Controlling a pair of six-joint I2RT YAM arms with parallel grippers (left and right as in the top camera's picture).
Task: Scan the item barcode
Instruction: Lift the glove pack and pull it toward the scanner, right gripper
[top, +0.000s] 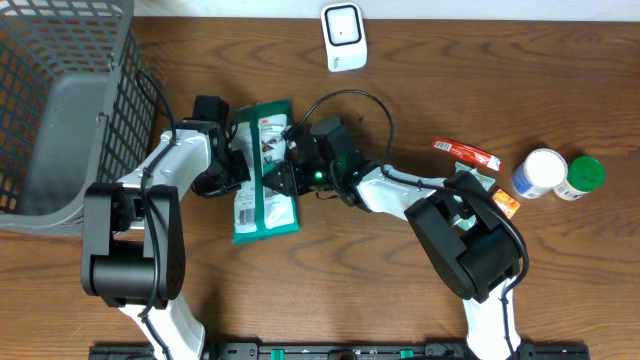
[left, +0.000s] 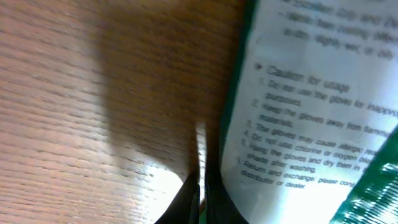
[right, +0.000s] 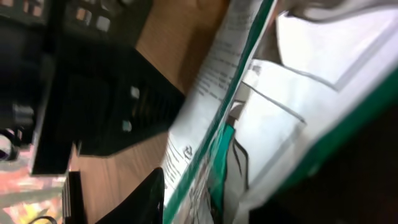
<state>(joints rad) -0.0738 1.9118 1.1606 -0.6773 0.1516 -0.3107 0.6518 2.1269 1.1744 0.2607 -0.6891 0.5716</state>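
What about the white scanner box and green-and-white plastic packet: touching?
Apart. Overhead shows bare table between the white scanner box and the green-and-white plastic packet.

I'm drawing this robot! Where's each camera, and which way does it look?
Overhead: above the table, facing down on the green packet; left arm and right arm show.
Left wrist: low, facing down at the table and the packet's print; its shut fingertips show.
Right wrist: close up to the packet; one dark finger shows.
All three share the packet.
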